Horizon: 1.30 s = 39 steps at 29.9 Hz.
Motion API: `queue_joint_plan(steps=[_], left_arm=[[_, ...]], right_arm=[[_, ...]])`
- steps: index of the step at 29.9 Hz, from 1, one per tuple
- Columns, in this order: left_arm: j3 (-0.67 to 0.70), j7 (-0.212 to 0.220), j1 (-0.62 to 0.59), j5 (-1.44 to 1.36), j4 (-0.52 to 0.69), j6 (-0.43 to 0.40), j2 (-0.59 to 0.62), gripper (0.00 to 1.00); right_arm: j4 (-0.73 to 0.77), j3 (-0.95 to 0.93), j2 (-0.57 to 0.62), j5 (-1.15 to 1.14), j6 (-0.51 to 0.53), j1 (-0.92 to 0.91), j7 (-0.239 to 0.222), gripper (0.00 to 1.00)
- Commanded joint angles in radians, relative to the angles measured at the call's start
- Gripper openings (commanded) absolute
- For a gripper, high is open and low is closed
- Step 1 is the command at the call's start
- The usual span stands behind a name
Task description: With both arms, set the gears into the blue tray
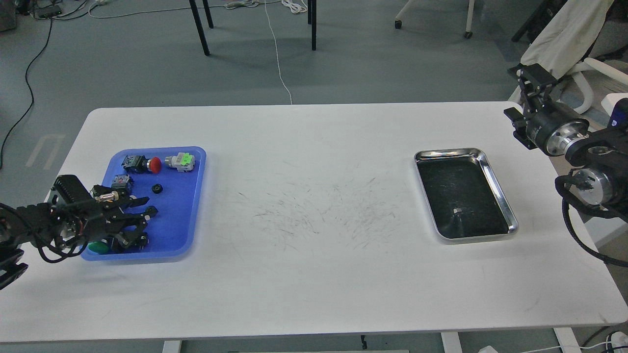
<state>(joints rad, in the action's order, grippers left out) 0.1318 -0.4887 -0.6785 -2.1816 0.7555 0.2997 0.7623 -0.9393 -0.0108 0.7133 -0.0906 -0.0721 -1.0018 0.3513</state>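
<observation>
Since my left gripper (pixel 144 206) hangs over the blue tray (pixel 194 162), jaws apart and seemingly empty beside two gears (pixel 157 189), I'd lift straight up, avoiding the switches (pixel 179 161); right jaws unreadable.

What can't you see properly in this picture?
- Head view: the left gripper covers part of the blue tray, so a third gear may be hidden; two gears show.
- Green button: mostly behind the gripper.
- Right gripper: dark, fingers unclear.
</observation>
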Motion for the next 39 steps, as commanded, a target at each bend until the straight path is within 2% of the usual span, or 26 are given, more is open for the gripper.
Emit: queue_joint_plan(steps=[1, 5, 11, 17, 28, 33, 36, 39], left_arm=[[0.003, 0.000, -0.016, 0.000, -0.004, -0.004, 0.002, 0.42], [0.002, 0.000, -0.045, 0.127, -0.001, -0.017, 0.025, 0.46], [0.006, 0.000, -0.133, 0.252, 0.002, -0.056, 0.084, 0.47], [0.011, 0.000, -0.181, 0.557, 0.012, -0.183, 0.089, 0.48], [0.017, 0.000, -0.242, 0.985, 0.024, -0.304, 0.094, 0.49], [0.025, 0.000, -0.286, 1.265, 0.024, -0.413, 0.091, 0.49], [0.032, 0.000, -0.317, 1.463, 0.022, -0.445, 0.084, 0.50], [0.046, 0.000, -0.335, 1.577, 0.022, -0.444, 0.083, 0.51]], right_arm=[[-0.001, -0.001, 0.000, 0.002, 0.000, 0.000, 0.000, 0.97], [-0.001, -0.003, -0.002, 0.000, 0.000, 0.006, 0.000, 0.97], [-0.001, -0.006, -0.002, 0.000, 0.000, 0.014, 0.005, 0.97], [-0.004, -0.011, -0.002, 0.002, -0.005, 0.017, 0.008, 0.97], [-0.007, -0.012, -0.009, 0.002, -0.009, 0.019, 0.008, 0.97], [-0.010, -0.014, -0.012, 0.002, -0.012, 0.019, 0.008, 0.97], [-0.012, -0.014, -0.012, 0.002, -0.014, 0.019, 0.009, 0.97], [-0.013, -0.018, -0.011, 0.002, -0.017, 0.019, 0.009, 0.97]])
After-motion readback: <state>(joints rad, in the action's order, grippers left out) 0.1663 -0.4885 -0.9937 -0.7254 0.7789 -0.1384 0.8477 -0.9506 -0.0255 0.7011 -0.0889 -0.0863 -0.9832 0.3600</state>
